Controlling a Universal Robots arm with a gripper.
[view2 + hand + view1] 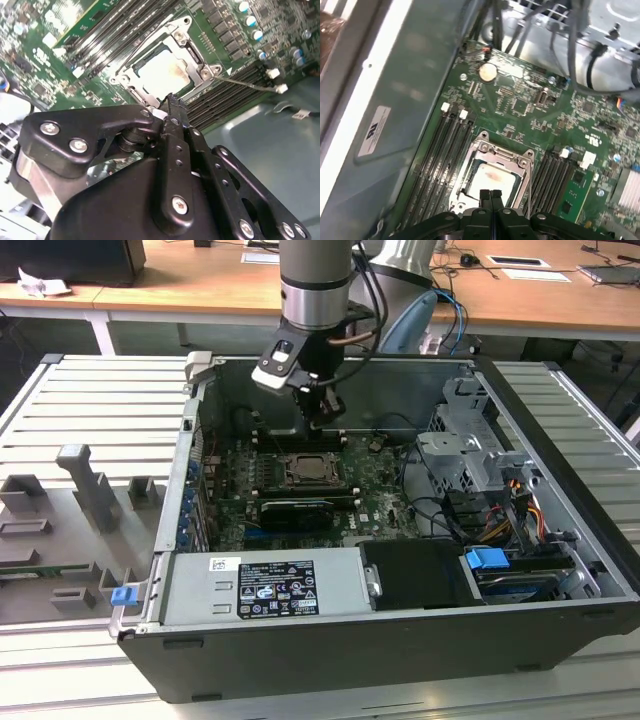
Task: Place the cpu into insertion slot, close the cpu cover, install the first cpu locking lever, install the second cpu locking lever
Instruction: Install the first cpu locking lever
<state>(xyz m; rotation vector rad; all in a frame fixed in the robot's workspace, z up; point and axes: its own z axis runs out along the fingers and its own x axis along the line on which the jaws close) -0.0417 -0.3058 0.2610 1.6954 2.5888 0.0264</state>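
The cpu (491, 178) is a pale silver square lying flat in the insertion slot (305, 472) on the green motherboard; it also shows in the second wrist view (161, 70). The silver cpu cover (521, 161) lies down around the chip as a frame, seen again in the second wrist view (193, 52). A thin metal rod (245, 84) runs out from one socket corner. My gripper (322, 421) hangs just above the socket's far edge, its two black fingers (484, 196) pressed together, shut and holding nothing. In the second wrist view the gripper (170, 100) tips sit over the socket's rim.
Black memory slots (442, 150) flank the socket on both sides. The case's grey wall (395, 100) stands close behind it. A long black card (298, 510) lies in front of the socket, cables and a drive cage (470, 455) at the exterior view's right, a power supply (265, 588) in front.
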